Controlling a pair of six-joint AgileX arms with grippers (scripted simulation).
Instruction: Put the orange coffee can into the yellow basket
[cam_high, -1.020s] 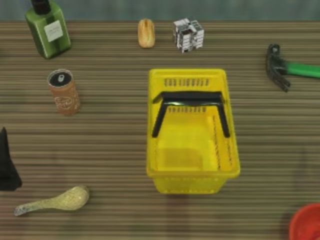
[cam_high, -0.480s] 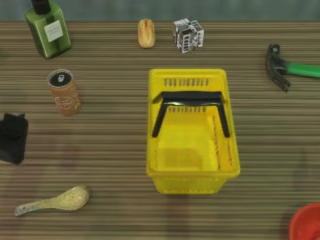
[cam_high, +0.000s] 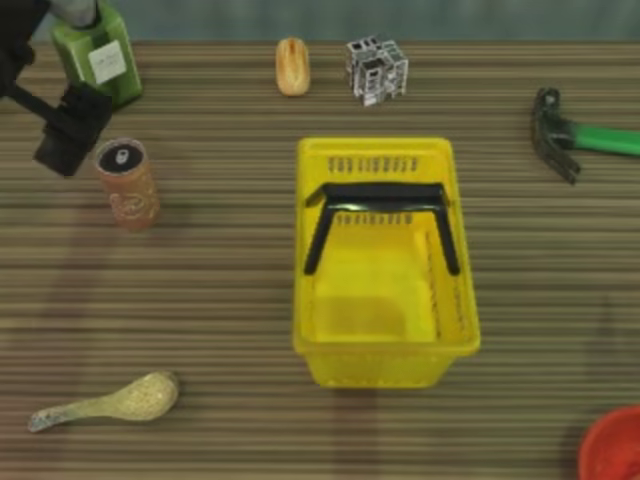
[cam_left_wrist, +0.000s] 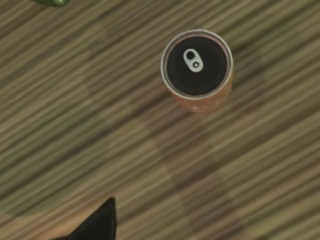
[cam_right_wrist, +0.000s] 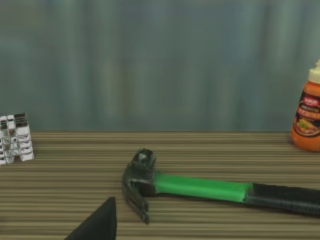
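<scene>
The orange coffee can (cam_high: 127, 185) stands upright on the table's left side, its dark top and pull tab showing in the left wrist view (cam_left_wrist: 196, 67). My left gripper (cam_high: 68, 130) hovers just beyond the can's far-left side, above the table, open and holding nothing. Only one dark fingertip (cam_left_wrist: 100, 225) shows in its wrist view, apart from the can. The yellow basket (cam_high: 312, 330) sits in the middle with its black handle (cam_high: 380, 195) folded across the top. My right gripper is out of the top view. One of its fingertips (cam_right_wrist: 102, 222) shows near the hammer.
A green bottle (cam_high: 97, 60) stands right behind the left gripper. A bread roll (cam_high: 292, 66) and a patterned cube (cam_high: 377, 69) lie at the back, a green-handled hammer (cam_high: 580, 135) at right, a red bowl (cam_high: 612, 445) front right, a spoon (cam_high: 110, 400) front left. An orange sauce bottle (cam_right_wrist: 309, 115) stands beyond the hammer.
My left gripper has travelled from the table's left edge toward the back, ending beside the can and the green bottle. The can and basket have not moved.
</scene>
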